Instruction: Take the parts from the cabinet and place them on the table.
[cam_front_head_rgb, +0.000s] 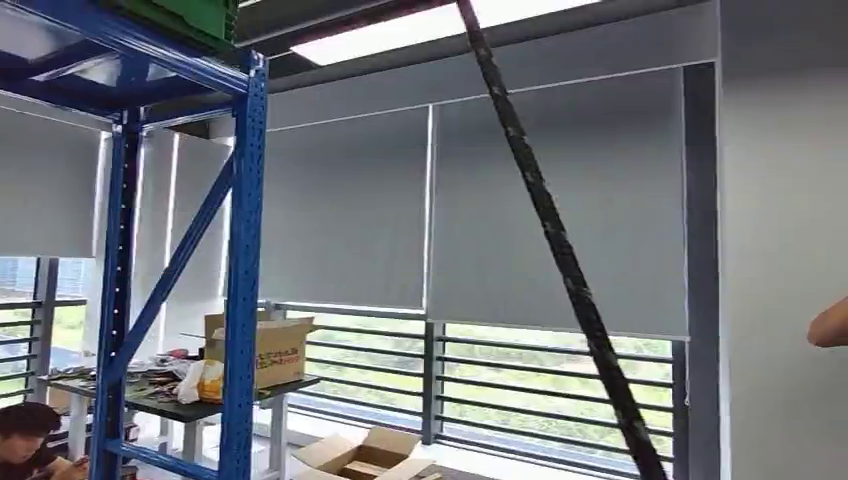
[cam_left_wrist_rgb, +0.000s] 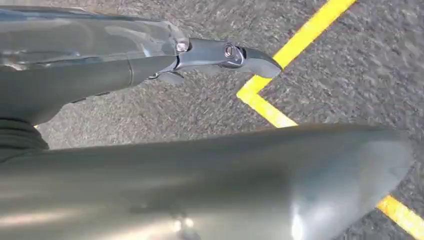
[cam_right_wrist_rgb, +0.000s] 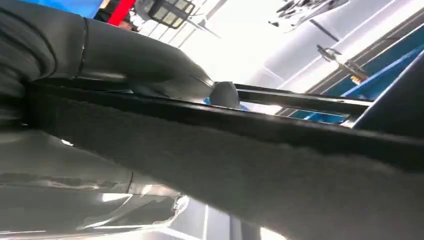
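A long black rough-surfaced strip (cam_front_head_rgb: 560, 250) slants up across the head view from the bottom edge to the ceiling. In the right wrist view the same strip (cam_right_wrist_rgb: 250, 150) runs across the picture and my right hand (cam_right_wrist_rgb: 100, 65) grips it, thumb on one side and fingers on the other. My left hand (cam_left_wrist_rgb: 150, 165) hangs over grey floor with its fingers (cam_left_wrist_rgb: 250, 57) stretched out and nothing in it. The blue steel rack (cam_front_head_rgb: 243, 280) stands at the left, with a green bin (cam_front_head_rgb: 190, 15) on its top level.
Behind the rack a table (cam_front_head_rgb: 150, 405) carries a cardboard box (cam_front_head_rgb: 255, 350) and clutter. An open carton (cam_front_head_rgb: 365, 460) lies on a dark surface by the window. One person (cam_front_head_rgb: 25, 440) sits at the lower left; another person's arm (cam_front_head_rgb: 830, 325) enters from the right. Yellow floor tape (cam_left_wrist_rgb: 305, 35) lies below my left hand.
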